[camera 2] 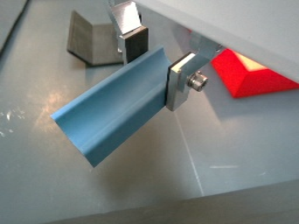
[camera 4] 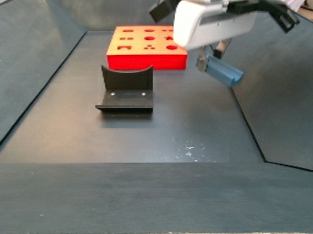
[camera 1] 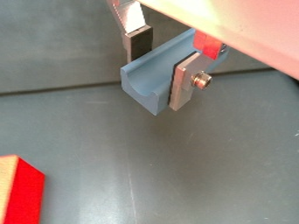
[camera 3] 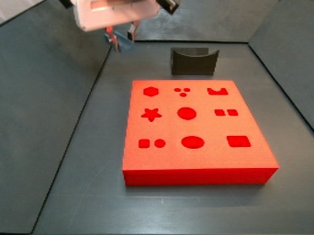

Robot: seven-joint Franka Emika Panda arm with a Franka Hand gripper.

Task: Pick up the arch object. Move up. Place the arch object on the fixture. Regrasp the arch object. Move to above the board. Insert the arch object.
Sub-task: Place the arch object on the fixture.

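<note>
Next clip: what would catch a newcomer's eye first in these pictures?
The big red-orange board with its dark shaped cutouts dominates the floor in a side view. Next comes the light blue arch object, clamped in the gripper and held in the air beside the board, off the floor. The dark fixture stands bare in front of the board.

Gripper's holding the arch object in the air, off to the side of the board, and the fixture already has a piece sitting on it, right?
Not quite: the fixture is bare, as a side view shows. The rest holds: the gripper holds the arch object in the air, beside the board.
</note>
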